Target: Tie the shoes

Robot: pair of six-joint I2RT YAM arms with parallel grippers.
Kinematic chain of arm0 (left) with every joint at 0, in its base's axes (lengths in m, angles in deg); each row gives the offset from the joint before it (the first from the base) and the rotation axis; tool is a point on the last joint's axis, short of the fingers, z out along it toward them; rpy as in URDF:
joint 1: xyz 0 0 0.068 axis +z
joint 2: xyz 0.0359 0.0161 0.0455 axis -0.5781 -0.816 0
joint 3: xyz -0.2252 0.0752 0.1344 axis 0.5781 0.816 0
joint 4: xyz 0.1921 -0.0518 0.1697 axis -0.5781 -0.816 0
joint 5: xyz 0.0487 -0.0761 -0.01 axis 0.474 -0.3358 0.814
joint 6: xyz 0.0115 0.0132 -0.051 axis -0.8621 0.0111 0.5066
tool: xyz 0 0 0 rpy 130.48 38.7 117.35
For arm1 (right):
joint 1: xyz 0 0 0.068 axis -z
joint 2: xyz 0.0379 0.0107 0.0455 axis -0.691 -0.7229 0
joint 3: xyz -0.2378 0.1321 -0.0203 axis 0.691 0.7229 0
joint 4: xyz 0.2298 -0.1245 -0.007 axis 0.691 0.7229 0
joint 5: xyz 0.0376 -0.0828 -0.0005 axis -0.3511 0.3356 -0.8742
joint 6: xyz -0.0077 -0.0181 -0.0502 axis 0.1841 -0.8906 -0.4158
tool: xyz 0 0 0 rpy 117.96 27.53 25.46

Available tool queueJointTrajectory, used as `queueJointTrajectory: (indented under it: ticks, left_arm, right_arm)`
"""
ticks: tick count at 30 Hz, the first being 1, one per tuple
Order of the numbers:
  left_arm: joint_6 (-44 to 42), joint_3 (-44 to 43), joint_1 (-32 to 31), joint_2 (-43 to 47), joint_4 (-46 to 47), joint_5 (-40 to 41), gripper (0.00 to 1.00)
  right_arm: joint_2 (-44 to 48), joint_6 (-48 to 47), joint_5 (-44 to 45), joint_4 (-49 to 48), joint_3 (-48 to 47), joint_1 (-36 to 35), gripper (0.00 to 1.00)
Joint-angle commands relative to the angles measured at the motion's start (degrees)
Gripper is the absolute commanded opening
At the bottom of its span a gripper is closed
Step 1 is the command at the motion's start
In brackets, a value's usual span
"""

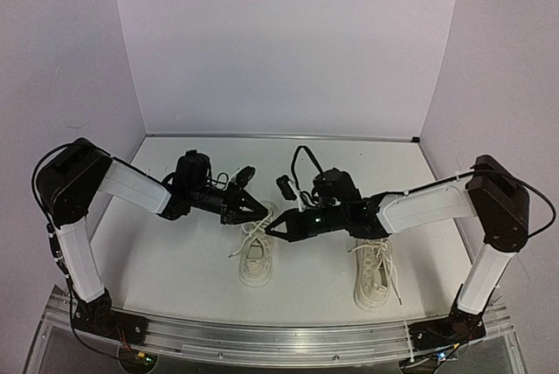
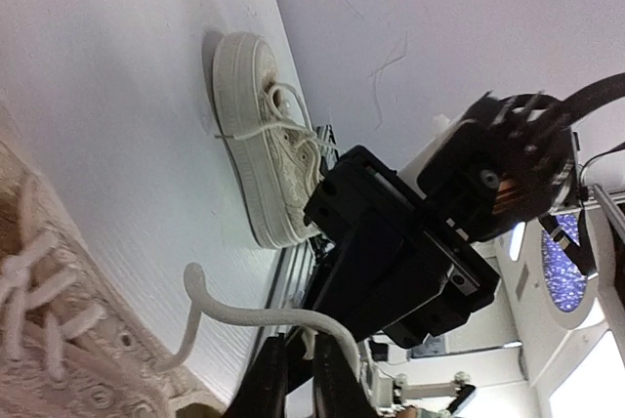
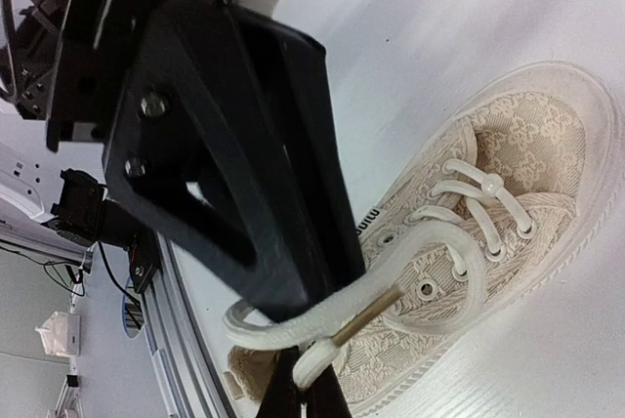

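As the left cream-white low-top sneaker (image 1: 256, 262) lies on the white desk (image 1: 175, 252) with its long axis from near to far, both grippers are found just above it. The right gripper (image 3: 305, 379) is closed on a loop of the long white lace (image 3: 391, 254), from the right; the left gripper (image 2: 298, 359), at the far left, is nearly closed at the lace, but a grip cannot be confirmed.

Two small cream-white low-top sneakers, patterned fabric uppers, thick pale soles, both upright, side by side, apart. Left sneaker (image 1: 256, 262): untied, white lace (image 3: 476, 276) raised in a loop over the eyelets. Right sneaker (image 1: 374, 280): loose laces (image 2: 259, 128) trailing off the sides.
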Motion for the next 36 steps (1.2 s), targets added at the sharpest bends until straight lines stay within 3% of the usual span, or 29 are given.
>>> queueJointTrajectory:
  ticks: [1,4,7,13,16,20,26,31,36]
  left_arm:
    - [-12.97,-1.53,7.37,11.65,-21.61,9.59,0.25]
    - [-25.84,-6.73,7.93,18.41,-42.3,21.84,0.37]
    - [-29.58,-7.25,8.2,23.0,-50.59,29.41,0.43]
    - [-32.96,-2.35,6.58,30.51,-61.59,41.17,0.45]
    - [-33.37,-0.39,1.39,32.27,-65.6,47.1,0.45]
    - [-36.73,-2.11,-6.28,27.16,-72.42,51.21,0.45]
    - [-43.03,-1.4,-9.72,22.78,-70.47,48.17,0.44]
    - [-46.7,-1.49,-11.04,19.09,-65.19,55.21,0.43]
    - [-52.62,-0.69,-12.13,19.06,-57.27,56.49,0.44]
  right_arm:
    - [3.96,-0.2,1.59,-0.64,1.8,-0.16,0.0]
    - [4.84,0.09,2.29,-0.41,3.03,-0.15,0.0]
    - [4.27,0.23,2.31,-0.21,3.23,-0.17,0.0]
    - [4.13,0.55,3.58,1.05,3.27,-0.17,0.0]
    - [4.23,0.32,4.33,2.48,2.98,-0.13,0.0]
    - [4.15,-0.17,4.39,3.51,2.51,-0.13,0.0]
    - [4.4,-0.71,4.62,4.55,2.35,0.01,0.0]
    - [4.26,-0.57,4.31,4.75,2.4,0.08,0.0]
    - [3.9,-0.57,3.88,4.99,2.06,0.26,0.0]
